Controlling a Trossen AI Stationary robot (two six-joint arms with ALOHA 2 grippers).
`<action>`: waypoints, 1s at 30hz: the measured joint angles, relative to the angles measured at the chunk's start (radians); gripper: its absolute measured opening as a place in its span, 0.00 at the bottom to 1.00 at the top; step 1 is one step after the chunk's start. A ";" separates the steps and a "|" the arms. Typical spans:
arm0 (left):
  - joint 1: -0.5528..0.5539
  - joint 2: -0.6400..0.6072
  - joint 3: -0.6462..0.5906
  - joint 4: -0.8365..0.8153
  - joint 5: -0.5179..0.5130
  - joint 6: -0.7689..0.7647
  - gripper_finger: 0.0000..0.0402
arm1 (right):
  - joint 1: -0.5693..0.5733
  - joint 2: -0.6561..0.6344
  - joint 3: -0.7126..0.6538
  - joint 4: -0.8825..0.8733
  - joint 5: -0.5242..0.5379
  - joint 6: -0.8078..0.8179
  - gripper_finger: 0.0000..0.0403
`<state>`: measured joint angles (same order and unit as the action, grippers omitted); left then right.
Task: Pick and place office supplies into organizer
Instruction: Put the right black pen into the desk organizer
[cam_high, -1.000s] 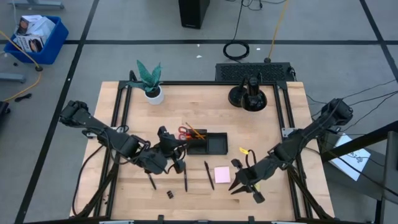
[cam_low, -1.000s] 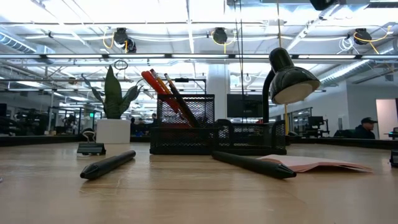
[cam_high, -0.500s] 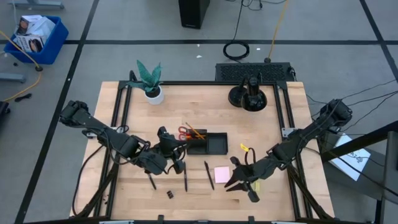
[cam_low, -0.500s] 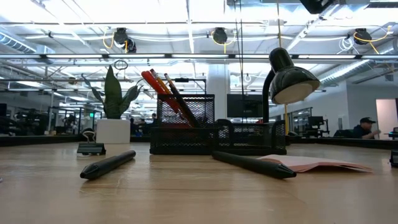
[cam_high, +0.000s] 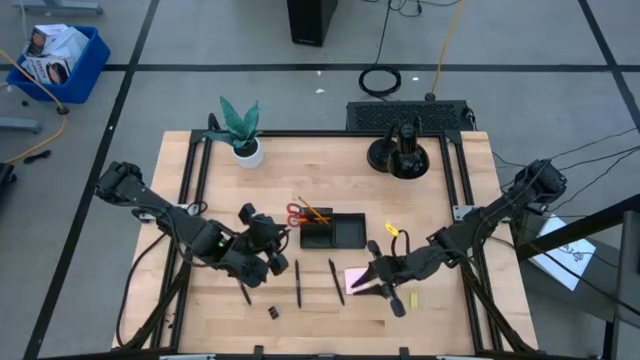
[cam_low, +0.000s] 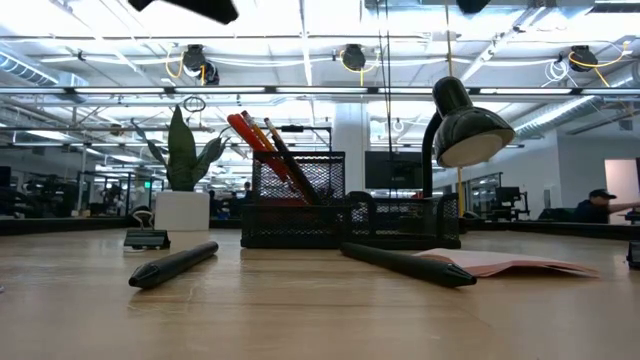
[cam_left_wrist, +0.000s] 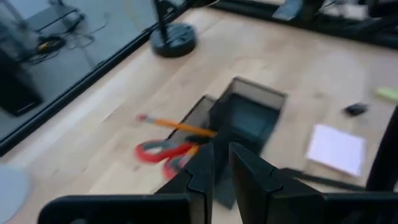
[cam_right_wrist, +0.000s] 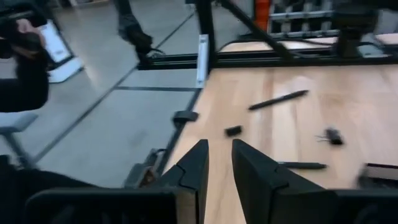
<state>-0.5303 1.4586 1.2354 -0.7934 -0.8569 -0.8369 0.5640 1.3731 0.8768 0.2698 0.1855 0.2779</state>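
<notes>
The black organizer (cam_high: 335, 231) stands mid-table with red-handled scissors (cam_high: 293, 212) and orange pencils (cam_high: 314, 213) leaning out of its left compartment. Two black pens (cam_high: 298, 283) (cam_high: 336, 281) lie on the table nearer the front, and a third (cam_high: 245, 293) lies under my left arm. A binder clip (cam_high: 272, 311) lies near the front edge. My left gripper (cam_high: 282, 246) hovers just left of the organizer (cam_left_wrist: 244, 118), open by a narrow gap and empty. My right gripper (cam_high: 365, 283) hangs over the pink sticky-note pad (cam_high: 353, 279), also narrowly open and empty. The yellow-green piece (cam_high: 413, 298) lies to the pad's right.
A potted plant (cam_high: 241, 130) stands at the far left and a black desk lamp (cam_high: 400, 152) at the far right. A second binder clip (cam_left_wrist: 356, 109) lies beyond the pad (cam_left_wrist: 336, 148). A person (cam_right_wrist: 25, 59) shows off the table's right side.
My right gripper has swung toward the table's left and a little toward the far edge, coming over the pink pad. My left gripper has tipped downward and drawn slightly toward the table's left. No object has moved.
</notes>
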 joint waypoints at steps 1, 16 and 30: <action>-0.002 0.000 0.000 -0.033 -0.008 -0.026 0.13 | -0.003 0.000 0.000 -0.002 0.006 -0.002 0.16; -0.114 -0.069 0.000 -0.536 -0.122 -0.492 0.13 | -0.023 0.091 0.365 -0.525 0.161 -0.080 0.16; -0.271 -0.162 0.000 -0.640 -0.191 -0.561 0.13 | -0.066 0.312 0.523 -0.779 0.077 0.295 0.16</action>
<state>-0.8016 1.2968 1.2354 -1.4338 -1.0480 -1.3975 0.4979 1.6847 1.4001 -0.5096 0.2623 0.5730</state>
